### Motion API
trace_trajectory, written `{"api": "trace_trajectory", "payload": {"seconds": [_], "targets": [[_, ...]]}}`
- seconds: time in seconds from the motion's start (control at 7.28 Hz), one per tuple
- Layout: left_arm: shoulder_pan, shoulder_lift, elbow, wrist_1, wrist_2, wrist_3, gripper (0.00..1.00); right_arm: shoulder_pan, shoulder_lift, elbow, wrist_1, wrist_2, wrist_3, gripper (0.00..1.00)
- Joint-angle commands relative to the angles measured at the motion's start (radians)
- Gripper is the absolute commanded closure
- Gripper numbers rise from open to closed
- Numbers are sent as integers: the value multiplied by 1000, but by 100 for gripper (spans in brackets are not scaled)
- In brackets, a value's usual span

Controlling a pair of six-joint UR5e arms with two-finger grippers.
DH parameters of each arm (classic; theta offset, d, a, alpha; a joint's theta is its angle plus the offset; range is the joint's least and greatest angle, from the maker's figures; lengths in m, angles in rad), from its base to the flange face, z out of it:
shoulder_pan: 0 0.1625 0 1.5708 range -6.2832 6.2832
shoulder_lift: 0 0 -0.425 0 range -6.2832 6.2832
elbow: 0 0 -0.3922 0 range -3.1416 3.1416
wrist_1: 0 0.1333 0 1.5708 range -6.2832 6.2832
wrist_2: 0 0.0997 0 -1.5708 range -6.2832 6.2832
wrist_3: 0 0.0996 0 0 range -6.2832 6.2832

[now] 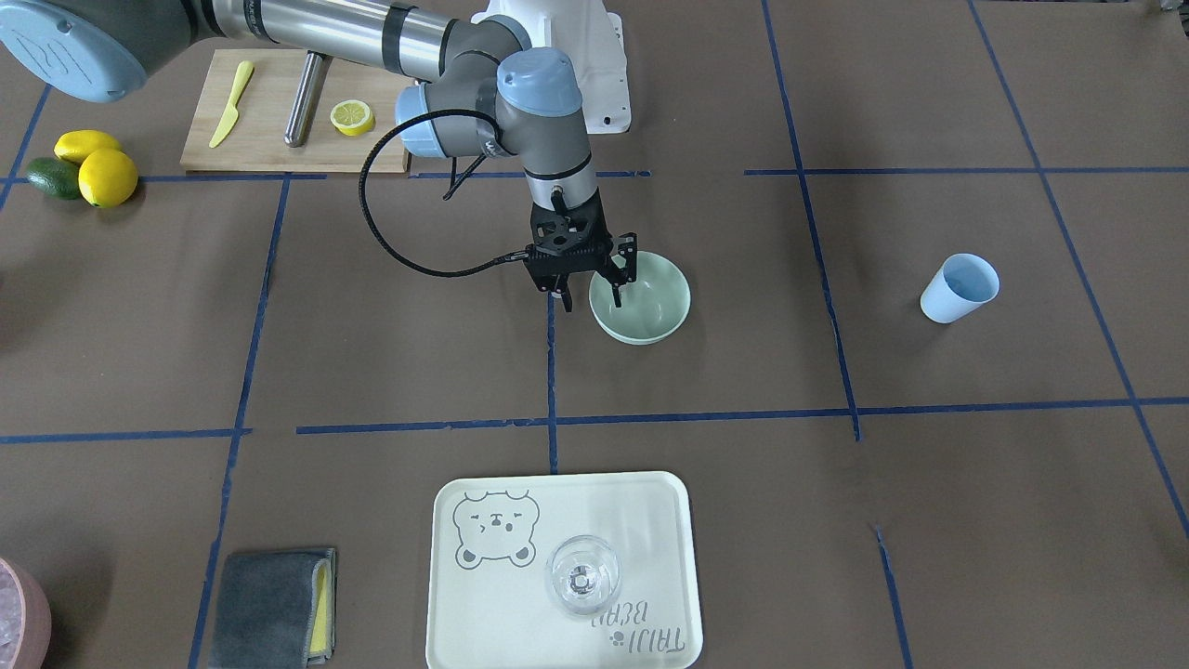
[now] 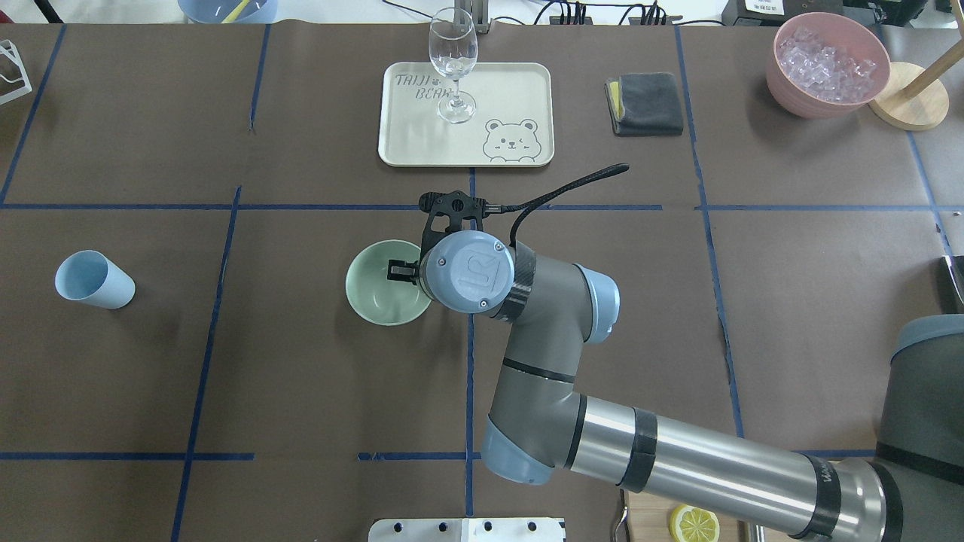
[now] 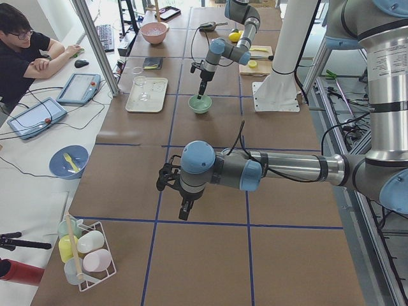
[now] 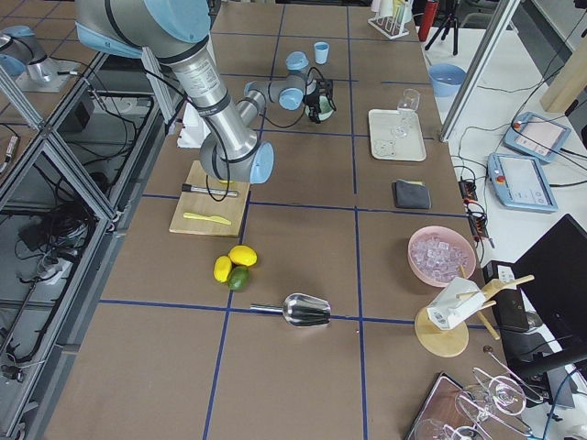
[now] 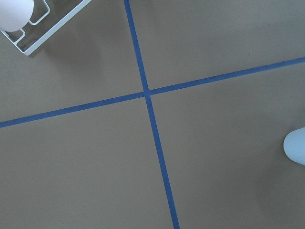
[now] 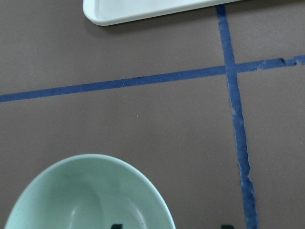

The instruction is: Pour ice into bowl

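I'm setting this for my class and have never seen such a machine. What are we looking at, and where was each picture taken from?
Two robot arms work at a taped table. Four fixed cameras look from behind and above, from the front and from both ends; two more sit on the wrists. The right gripper hovers open, its fingers either side of the rim of an empty mint bowl, holding nothing. The left gripper hangs over the table; whether it is open is unclear. Also there: a blue cup, a tray with a wine glass, and a pink container of ice.
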Motion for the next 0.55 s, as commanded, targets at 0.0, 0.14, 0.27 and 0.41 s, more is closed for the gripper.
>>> {"api": "trace_trajectory", "payload": {"seconds": [0.0, 0.14, 0.27, 0.41], "targets": [[0, 1, 3, -19, 1, -1, 0, 161, -7, 48, -70, 183, -99, 0], [0, -1, 2, -26, 1, 1, 0, 244, -16, 92, -169, 266, -202, 0], [2, -1, -3, -71, 3, -2, 0, 334, -55, 141, -231, 358, -320, 0], [2, -2, -5, -135, 1, -7, 0, 429, -124, 166, -233, 453, -439, 0]]}}
